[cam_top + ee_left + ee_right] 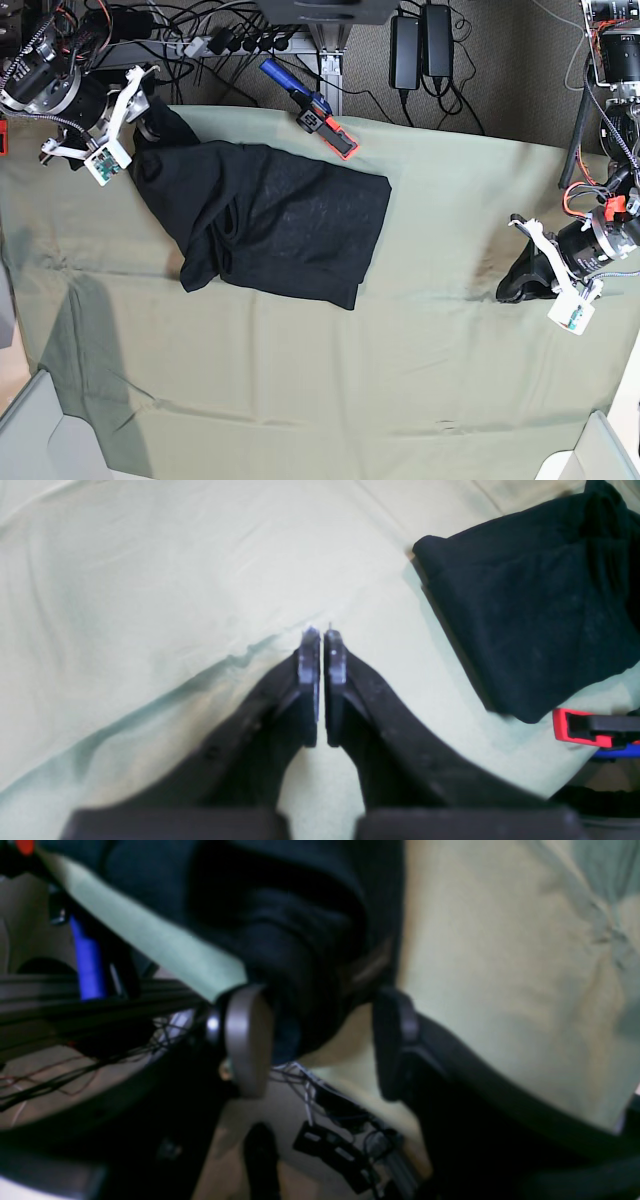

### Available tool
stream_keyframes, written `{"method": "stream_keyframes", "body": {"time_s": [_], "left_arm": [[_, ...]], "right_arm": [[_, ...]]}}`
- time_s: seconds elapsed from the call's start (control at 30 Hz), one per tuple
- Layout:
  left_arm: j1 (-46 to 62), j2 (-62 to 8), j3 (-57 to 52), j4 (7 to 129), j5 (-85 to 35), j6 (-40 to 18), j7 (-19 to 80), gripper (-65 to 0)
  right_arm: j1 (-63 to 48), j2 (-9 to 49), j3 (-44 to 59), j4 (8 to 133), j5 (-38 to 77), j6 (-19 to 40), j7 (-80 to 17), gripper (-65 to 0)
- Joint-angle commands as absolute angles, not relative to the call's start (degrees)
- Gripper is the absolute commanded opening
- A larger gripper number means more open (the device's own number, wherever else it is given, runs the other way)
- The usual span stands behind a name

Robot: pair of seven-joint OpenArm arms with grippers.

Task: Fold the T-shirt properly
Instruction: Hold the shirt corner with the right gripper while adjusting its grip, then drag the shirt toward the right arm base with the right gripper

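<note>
Black short-sleeved cloth T-shirt (pixel 275 215) on pale green table cloth (pixel 420 400); right gripper (pixel 320 1040) parted around its corner, left gripper (pixel 322 652) clenched, holding nothing.

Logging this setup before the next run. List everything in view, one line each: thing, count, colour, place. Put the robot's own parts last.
T-shirt: one, black, partly folded on the far left of the table in the base view, one corner lifted at the table's far left edge.
Table cloth: one, pale green, wrinkled, covers the table.
Clamp: one, blue handle with red and black jaws, at the table's far edge.
Cables and power adapters: several, black, behind the table.
Left end effector: one, black, shut, empty, over bare cloth.
Right end effector: one, black, jaws apart around the T-shirt's lifted corner.
</note>
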State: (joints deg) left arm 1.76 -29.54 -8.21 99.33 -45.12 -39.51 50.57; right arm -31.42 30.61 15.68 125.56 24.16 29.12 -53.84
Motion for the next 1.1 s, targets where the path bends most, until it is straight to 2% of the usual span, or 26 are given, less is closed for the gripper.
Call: {"method": "stream_keyframes", "body": {"time_s": [0.0, 0.2, 0.5, 0.8, 0.87, 0.9, 0.97, 1.0, 1.07], "left_arm": [[0.82, -30.48, -8.64, 100.20, -46.06, -40.00, 49.12, -60.0], [0.84, -30.48, -8.64, 100.20, -46.06, -40.00, 49.10, -60.0], [0.84, -30.48, -8.64, 100.20, -46.09, -40.00, 49.12, -60.0], [0.82, -30.48, -8.64, 100.20, -46.50, -40.00, 49.10, -60.0], [0.82, -30.48, -8.64, 100.20, -46.50, -40.00, 49.10, -60.0], [0.82, -30.48, -8.64, 100.20, -46.52, -40.00, 49.10, -60.0], [0.84, -30.48, -8.64, 100.20, -46.52, -40.00, 49.10, -60.0], [0.82, -30.48, -8.64, 100.20, -46.52, -40.00, 49.12, -60.0], [0.82, -30.48, -8.64, 100.20, -46.52, -40.00, 49.12, -60.0]], "right_arm": [[-30.85, 31.44, 15.18, 125.60, 24.16, 33.69, -52.66, -32.8], [-26.87, 31.40, 10.35, 121.56, 21.17, 33.61, -52.27, -32.8], [-24.43, 31.42, 10.41, 120.68, 19.84, 33.19, -51.79, -32.8], [-20.21, 31.42, 10.35, 113.89, 20.67, 33.21, -50.09, -33.0], [-19.51, 31.42, 10.35, 113.36, 22.17, 33.19, -49.89, -37.1], [-19.25, 31.40, 10.37, 113.34, 22.57, 33.19, -49.87, -42.7], [-18.55, 31.42, 10.37, 113.32, 23.38, 33.19, -49.69, -60.2], [-18.26, 31.40, 10.37, 113.32, 23.38, 33.19, -49.43, -65.0], [-17.47, 31.42, 10.37, 113.32, 23.38, 33.19, -49.15, -65.0]]}}
